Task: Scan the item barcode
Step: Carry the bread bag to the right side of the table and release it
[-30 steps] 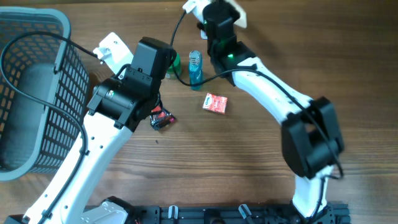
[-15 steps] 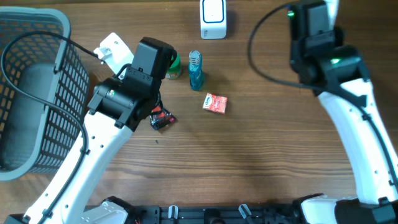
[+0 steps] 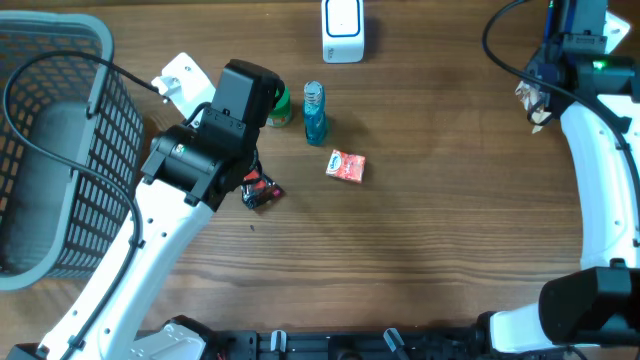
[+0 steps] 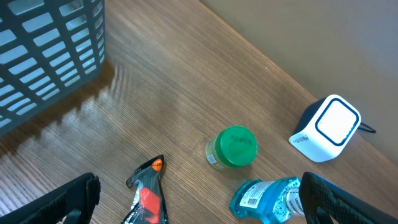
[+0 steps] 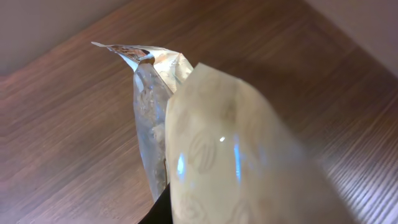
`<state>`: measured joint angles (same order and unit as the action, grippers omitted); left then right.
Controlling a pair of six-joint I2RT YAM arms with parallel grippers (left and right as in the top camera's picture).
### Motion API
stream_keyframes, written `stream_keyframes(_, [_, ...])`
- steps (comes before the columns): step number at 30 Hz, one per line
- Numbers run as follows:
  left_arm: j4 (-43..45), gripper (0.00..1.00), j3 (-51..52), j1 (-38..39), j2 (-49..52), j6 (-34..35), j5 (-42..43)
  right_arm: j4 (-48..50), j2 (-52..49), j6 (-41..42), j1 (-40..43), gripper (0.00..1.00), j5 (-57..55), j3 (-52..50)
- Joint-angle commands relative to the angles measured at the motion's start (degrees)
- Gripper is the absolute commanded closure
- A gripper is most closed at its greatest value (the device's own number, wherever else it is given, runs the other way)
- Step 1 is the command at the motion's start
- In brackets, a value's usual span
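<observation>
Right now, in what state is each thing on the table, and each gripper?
Left gripper: open, holding nothing.
Right gripper: shut on foil packet, off the table.
Green-lidded jar: upright, lid on.
Blue bottle: on table, barcode label visible.
Red packet: lying flat, untouched.
Black packet: lying flat.
Scanner: standing at far edge.

No words or numbers can be read anywhere. A white barcode label (image 4: pixel 252 196) sits on the blue bottle (image 4: pixel 273 199) inside the left pincer's (image 4: pixel 199 186) spread, its digits too small.
</observation>
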<state>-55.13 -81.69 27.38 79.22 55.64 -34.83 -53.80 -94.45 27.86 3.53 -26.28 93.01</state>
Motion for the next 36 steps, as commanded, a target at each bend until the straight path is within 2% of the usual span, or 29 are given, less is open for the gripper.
stream_keyframes(1, [0.0, 0.00, 0.0, 0.1, 0.3, 0.1, -0.2, -0.1, -0.1, 0.1, 0.0, 0.95, 2.4, -0.1])
stream_keyframes(11, [0.0, 0.00, 0.0, 0.1, 0.3, 0.1, -0.7, -1.4, -0.2, -0.8, 6.5, 0.95, 1.8, -0.1])
stream_keyframes(14, [-1.7, 0.00, 0.0, 0.1, -0.3, 0.1, -3.5, -1.3, -1.5, -0.7, 10.0, 0.95, 1.8, -0.1])
stream_keyframes(22, [-6.2, 0.00, 0.0, 0.1, -2.0, 0.1, -7.8, 1.4, -10.1, -0.4, 11.6, 0.95, 2.8, -0.1])
stream_keyframes(27, [-12.1, 0.00, 0.0, 0.1, -2.9, 0.1, -15.1, 5.2, -18.2, -0.7, 12.8, 0.95, 1.9, -0.1])
stream_keyframes(31, [-14.0, 0.00, 0.0, 0.1, -4.6, 0.1, -18.5, 6.4, -21.1, -0.8, 17.1, 0.95, 1.9, -0.1])
stream_keyframes(36, [-14.1, 0.00, 0.0, 0.1, -4.7, 0.2, -18.8, 6.2, -21.2, -2.4, 26.7, 0.94, 2.5, -0.1])
